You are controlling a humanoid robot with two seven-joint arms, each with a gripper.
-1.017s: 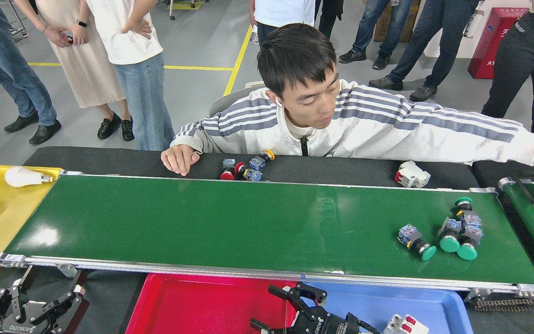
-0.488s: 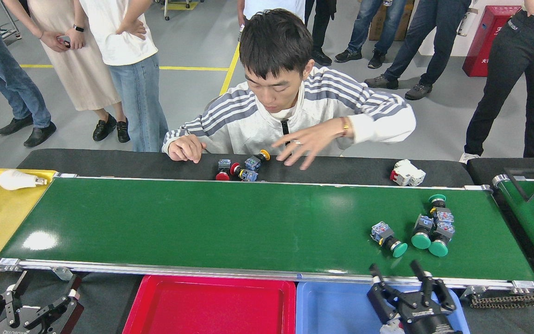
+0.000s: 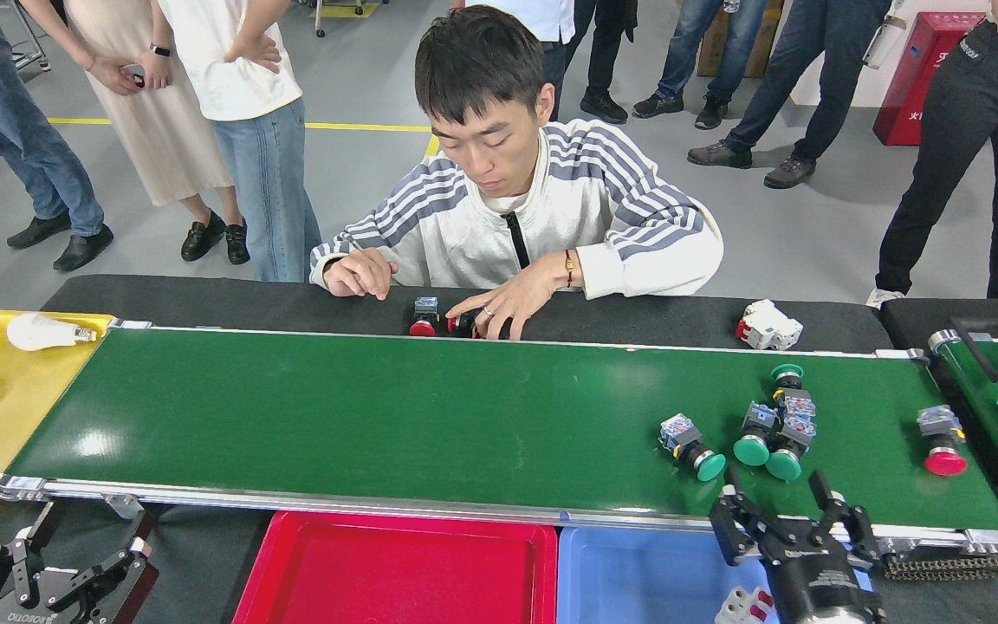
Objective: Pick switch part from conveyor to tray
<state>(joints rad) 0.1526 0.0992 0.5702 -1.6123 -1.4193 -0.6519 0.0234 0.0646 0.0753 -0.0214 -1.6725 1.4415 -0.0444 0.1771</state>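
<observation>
Dark-green belting of the conveyor [image 3: 430, 416] now carries the switch parts closer to the right end effector [image 3: 789, 511] than half a second ago — the belt has advanced them leftward. That end effector has moved from over the blue tray [image 3: 638, 576] to the conveyor's near rail, fingers spread and empty. Just beyond it and slightly left lies a single green-capped switch part [image 3: 691, 449]; directly beyond it sits a cluster of green-capped parts [image 3: 774, 425], touching one another. A red-capped switch part [image 3: 939, 438] has newly arrived on the belt, well to its right. The seated person's hand [image 3: 499, 310] has come down onto loose parts on the black worktop [image 3: 638, 316], far beyond it. The left end effector [image 3: 57, 576] rests low at the left, apparently released and empty. Judgement: the reach is under way; the lone part is the easier target, though belt travel may shift it before the grasp.
</observation>
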